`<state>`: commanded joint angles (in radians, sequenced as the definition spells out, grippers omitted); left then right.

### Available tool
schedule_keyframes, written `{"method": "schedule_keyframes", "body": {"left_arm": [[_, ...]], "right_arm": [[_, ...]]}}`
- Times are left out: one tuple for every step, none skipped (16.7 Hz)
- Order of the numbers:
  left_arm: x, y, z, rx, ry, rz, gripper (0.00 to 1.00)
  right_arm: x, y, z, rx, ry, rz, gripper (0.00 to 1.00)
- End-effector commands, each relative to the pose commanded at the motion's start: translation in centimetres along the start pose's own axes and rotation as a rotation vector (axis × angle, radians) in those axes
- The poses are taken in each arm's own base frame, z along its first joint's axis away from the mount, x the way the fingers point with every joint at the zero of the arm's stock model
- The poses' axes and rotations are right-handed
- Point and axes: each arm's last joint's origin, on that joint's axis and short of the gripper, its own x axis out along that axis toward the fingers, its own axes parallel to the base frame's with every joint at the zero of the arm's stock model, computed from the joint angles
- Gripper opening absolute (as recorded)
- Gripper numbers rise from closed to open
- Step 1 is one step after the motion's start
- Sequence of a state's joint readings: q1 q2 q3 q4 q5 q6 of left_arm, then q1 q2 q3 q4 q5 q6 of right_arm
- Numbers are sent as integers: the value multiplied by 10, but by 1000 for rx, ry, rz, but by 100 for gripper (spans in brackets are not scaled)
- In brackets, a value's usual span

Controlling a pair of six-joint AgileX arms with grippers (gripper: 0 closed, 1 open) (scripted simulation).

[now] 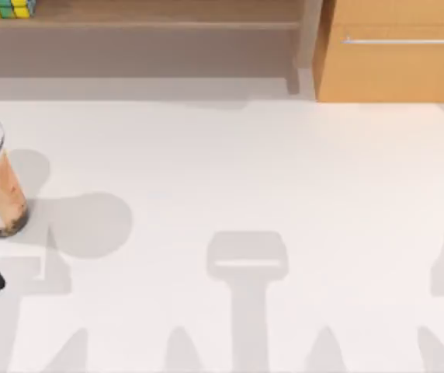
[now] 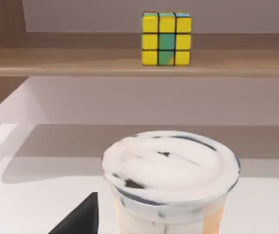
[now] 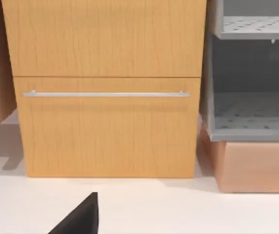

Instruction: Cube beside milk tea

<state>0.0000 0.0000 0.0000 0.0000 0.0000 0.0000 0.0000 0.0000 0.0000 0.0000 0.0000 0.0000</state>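
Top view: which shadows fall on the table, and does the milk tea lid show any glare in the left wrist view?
Top view: the milk tea casts a soft round shadow toward the right on the table, and grey arm-shaped shadows lie along the near edge. Left wrist view: its lid looks washed white with dark streaks; the cube on the shelf is evenly lit.

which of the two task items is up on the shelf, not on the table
The small yellow, green and blue puzzle cube sits on the wooden shelf; the clear plastic milk tea cup stands on the white table.
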Motion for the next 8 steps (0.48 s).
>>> {"method": "schedule_keyframes", "body": {"left_arm": [[0,0,0,0,0,0,100],[0,0,0,0,0,0,100],[0,0,2,0,-4,0,100],[1,0,7,0,-13,-1,100],[2,0,13,-1,-26,-2,100],[4,0,22,-1,-41,-3,100],[7,0,31,-2,-57,-4,100],[11,0,42,-2,-73,-6,100]], "right_arm": [[0,0,0,0,0,0,100],[0,0,0,0,0,0,100],[0,0,0,0,0,0,100],[0,0,0,0,0,0,100],[0,0,0,0,0,0,100],[0,0,0,0,0,0,100],[0,0,0,0,0,0,100],[0,0,0,0,0,0,100]]}}
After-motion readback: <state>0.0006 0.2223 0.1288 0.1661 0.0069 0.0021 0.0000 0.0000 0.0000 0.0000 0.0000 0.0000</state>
